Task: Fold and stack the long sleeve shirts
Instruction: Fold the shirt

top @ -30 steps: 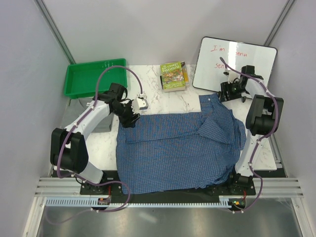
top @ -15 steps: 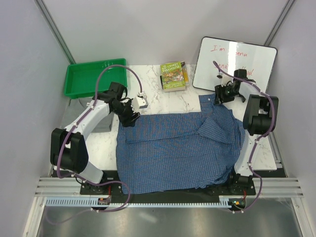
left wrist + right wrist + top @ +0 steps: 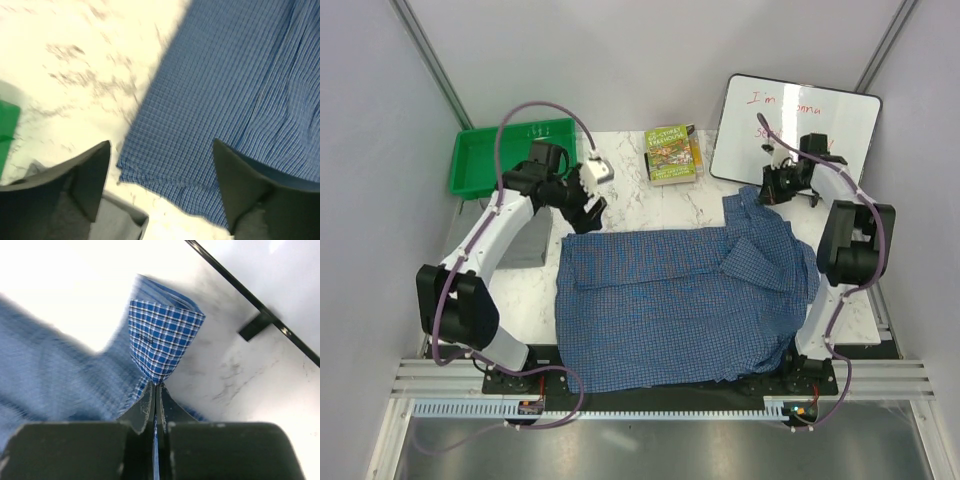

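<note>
The blue checked shirt lies spread over the middle of the table, its near hem over the front edge. At its far right corner my right gripper is shut on a pinch of the cloth. The right wrist view shows checked fabric rising out of the shut right gripper. My left gripper hangs open above the shirt's far left corner, with nothing between its fingers. The folded grey shirt lies just left of the blue one, partly under the left arm.
A green tray sits at the far left corner. A book lies at the back middle. A whiteboard leans at the back right, close behind the right gripper, and its black frame shows in the right wrist view.
My right gripper has closed on the blue shirt's far right corner. The left gripper has risen and drawn back from the far left corner, opening a little wider.
</note>
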Robot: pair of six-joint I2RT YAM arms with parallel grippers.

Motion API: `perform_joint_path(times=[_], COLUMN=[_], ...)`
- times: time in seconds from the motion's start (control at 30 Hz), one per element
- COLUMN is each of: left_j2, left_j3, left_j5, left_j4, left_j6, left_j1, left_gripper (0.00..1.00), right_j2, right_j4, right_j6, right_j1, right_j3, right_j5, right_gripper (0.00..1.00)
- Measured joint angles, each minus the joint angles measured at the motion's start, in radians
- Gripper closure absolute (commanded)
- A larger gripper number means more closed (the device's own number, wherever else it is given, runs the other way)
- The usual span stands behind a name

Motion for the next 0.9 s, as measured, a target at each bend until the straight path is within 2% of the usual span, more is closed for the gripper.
perform_joint_path(times=[0.23,0.37,0.47,0.53,0.73,0.9], left_j2=[-0.002,-0.020,-0.066,-0.108,-0.215,-0.217], left_j3=[0.236,0.249,0.166,0.083,-0.266,-0.330], left_j5=[0.198,0.350,0.473,0.496,0.432,0.333], left_j4=[0.134,0.271,0.359,0.394,0.620,0.698], left_j6=[-0.187,-0.231,-0.181,-0.113,0.016,0.007], left_j1=[0.026,0.004,-0.017,-0.055,-0.295,-0.415], left_gripper=[0.01,0.00,0.00,0.00,0.00,0.00], right_j2=[-0.333,-0.526,-0.669,-0.753,-0.906,-0.919], right_j4=[-0.111,-0.166,-0.211,-0.234,-0.263,-0.230], right_j6=[-0.075,-0.149,-0.214,-0.255,-0.315,-0.317], right_j1=[0.088,0.177,0.250,0.298,0.449,0.491], right_j3=[-0.004,-0.042,-0.118,-0.176,-0.287,-0.322], right_j5=[-0.144,-0.185,-0.172,-0.145,-0.051,-0.021], right_gripper=[1.00,1.00,1.00,1.00,1.00,1.00])
